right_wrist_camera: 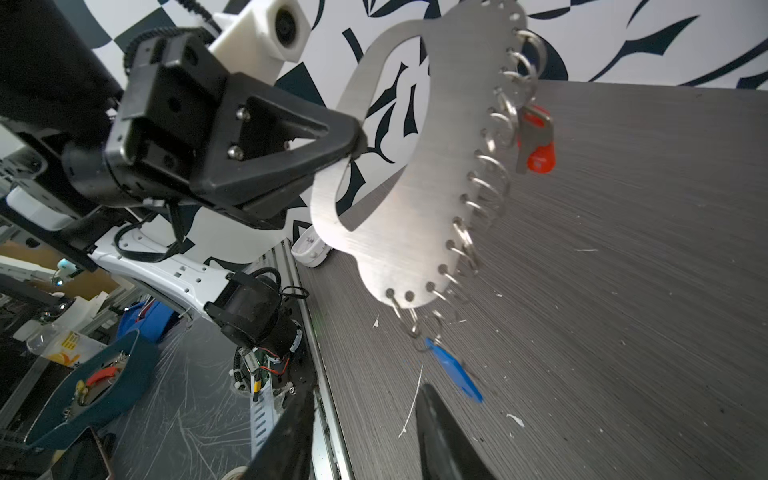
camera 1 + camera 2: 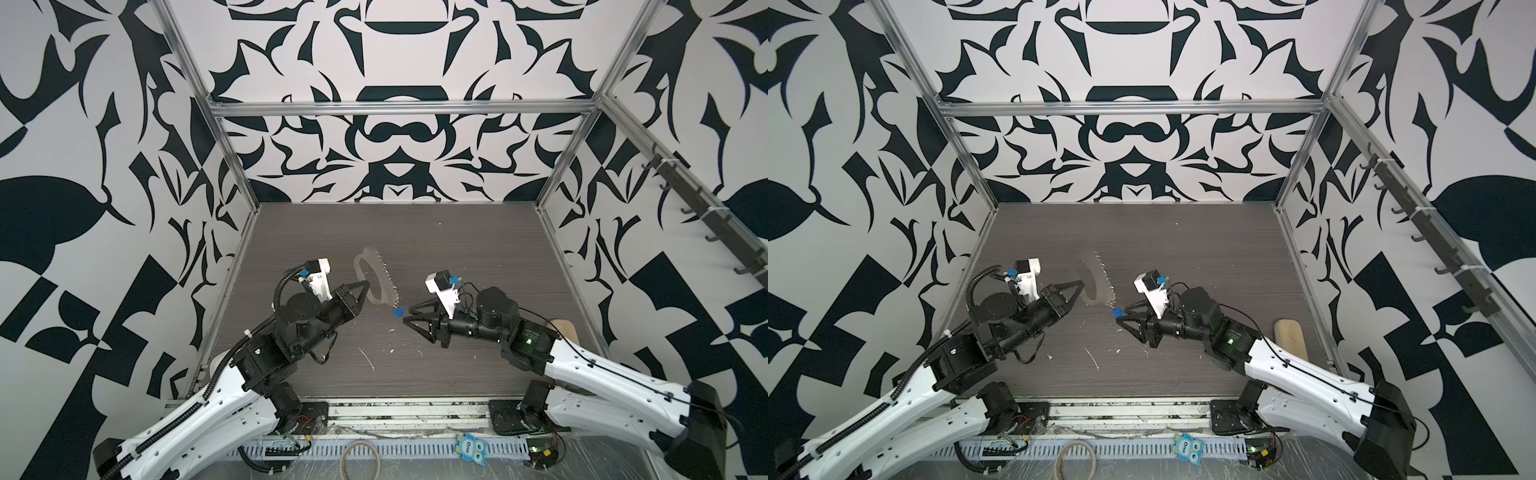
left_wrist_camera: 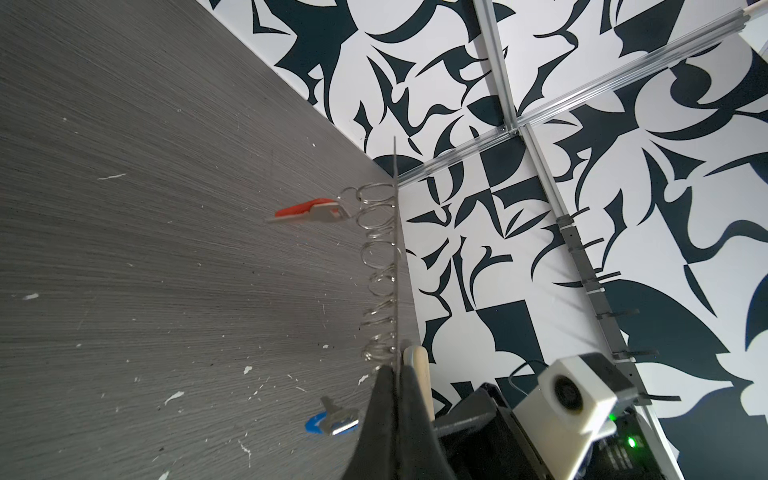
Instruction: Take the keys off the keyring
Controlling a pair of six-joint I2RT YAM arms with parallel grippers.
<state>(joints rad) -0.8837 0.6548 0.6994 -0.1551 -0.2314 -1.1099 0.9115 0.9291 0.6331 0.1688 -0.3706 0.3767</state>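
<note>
My left gripper [image 2: 365, 287] is shut on the handle bar of the keyring [image 2: 376, 277], a flat grey D-shaped plate held on edge above the table. In the right wrist view the left gripper [image 1: 353, 139] pinches that bar, and small silver rings line the keyring's [image 1: 415, 187] other edge. A key with a red tag [image 1: 537, 143] hangs partway along the row. A key with a blue tag [image 1: 453, 370] hangs blurred from the end ring. My right gripper [image 1: 365, 392] is open, and the blue tag [image 2: 397, 312] lies just off one fingertip, outside the gap. In the left wrist view the keyring [image 3: 395, 249] shows edge-on.
White scraps [image 2: 368, 357] litter the dark wood table [image 2: 478, 257]. A tan oblong object [image 2: 563, 328] lies by the right wall. Aluminium frame posts edge the table. A tan cord loop [image 2: 360, 459] and a blue owl figure [image 2: 469, 446] sit in front of the arm bases.
</note>
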